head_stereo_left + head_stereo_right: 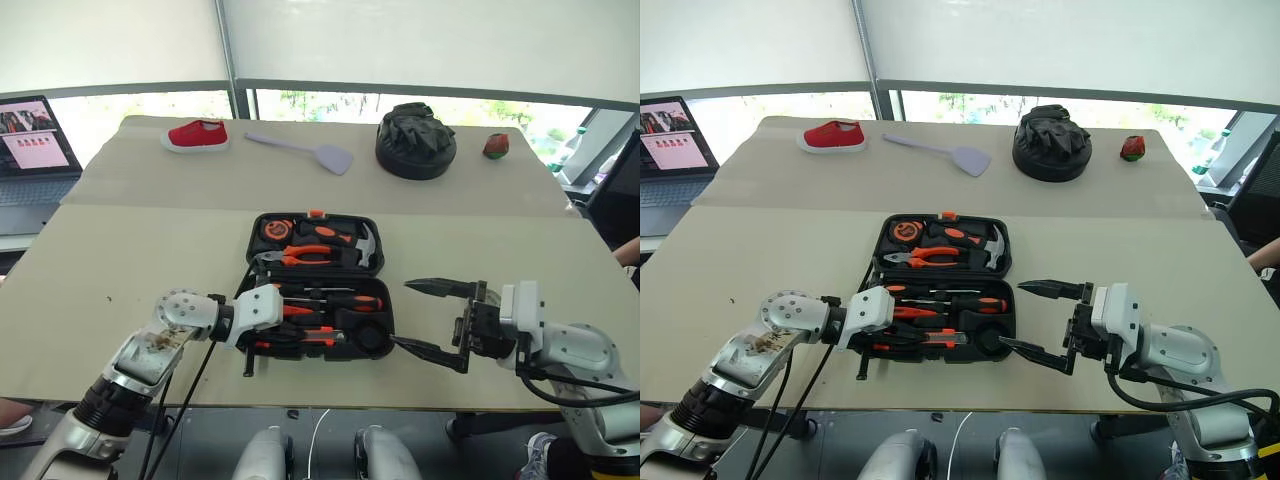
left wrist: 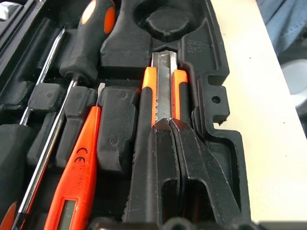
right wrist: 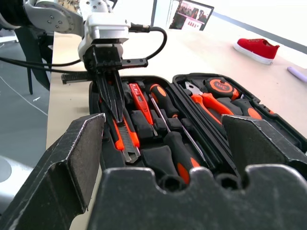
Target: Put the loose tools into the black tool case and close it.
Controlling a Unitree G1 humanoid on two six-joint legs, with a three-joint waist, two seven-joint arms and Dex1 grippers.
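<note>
A black tool case (image 1: 318,285) lies open flat on a tan table (image 1: 120,270). The far half holds pliers (image 1: 300,255), a hammer (image 1: 350,240) and a tape measure (image 1: 275,230). The near half holds screwdrivers (image 1: 325,298), a slim orange screwdriver (image 2: 76,177) and a utility knife (image 2: 163,91) in their recesses. The left gripper (image 2: 170,125) reaches over the near half, its fingers pressed together with nothing between them, tips resting on the knife. The right gripper (image 1: 432,318) hovers just beside the case's right edge, fingers spread wide and empty. Across the table lie a red shoe (image 1: 197,135), a grey spatula (image 1: 305,150), a round black bundle (image 1: 415,140) and a small red object (image 1: 496,146). A laptop (image 1: 30,150) stands off to the left.
</note>
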